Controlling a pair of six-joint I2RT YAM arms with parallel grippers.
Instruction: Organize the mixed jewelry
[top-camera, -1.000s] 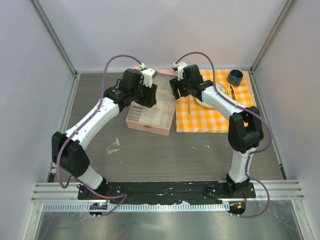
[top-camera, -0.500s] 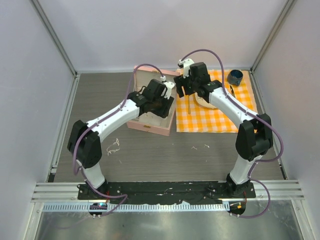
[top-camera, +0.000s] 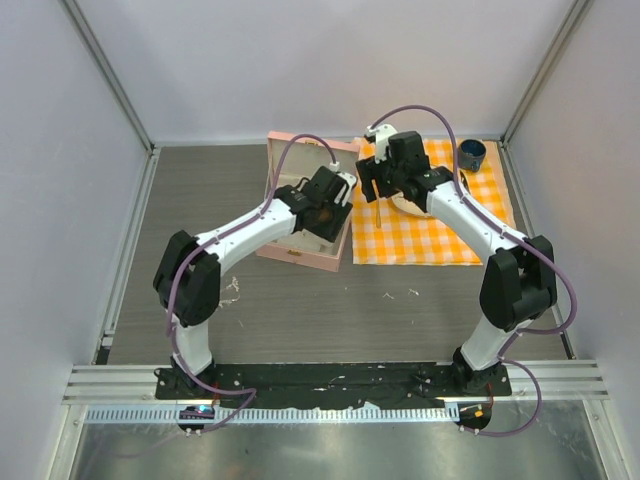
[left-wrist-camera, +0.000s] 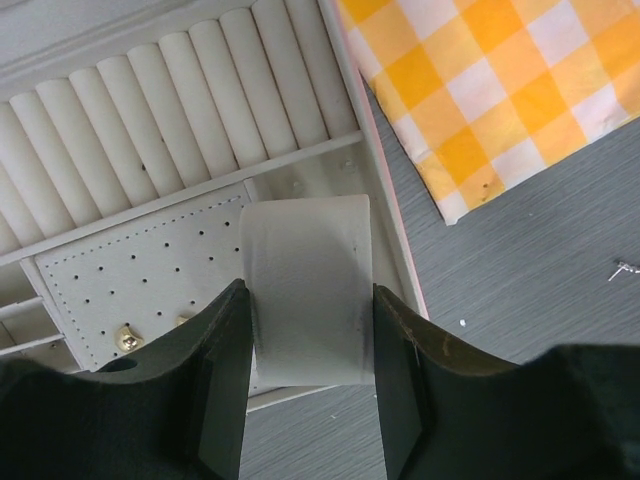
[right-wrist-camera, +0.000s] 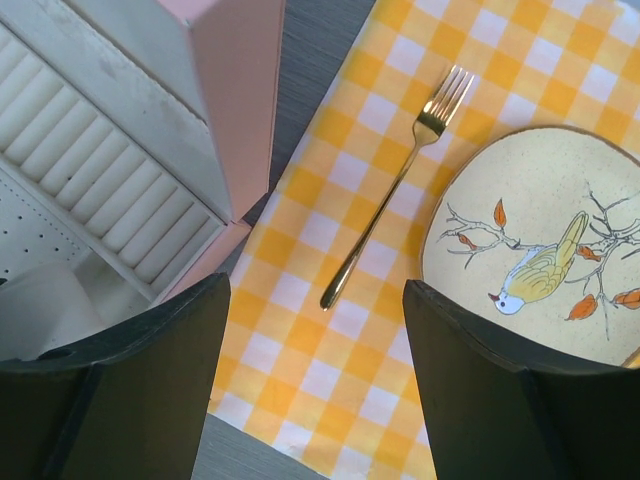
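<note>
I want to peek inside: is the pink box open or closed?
Open. The pink box has its lid standing up behind, and white ring rolls and a dotted panel show inside.

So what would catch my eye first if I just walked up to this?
Probably the open pink case in the middle of the table, cream ring rolls showing, with the left gripper right over it, a white pad between its fingers. Beside it lies a yellow checked cloth with a bird-painted plate and gold fork, under the open right gripper. A thin silvery chain lies on the dark table by the left arm.
</note>
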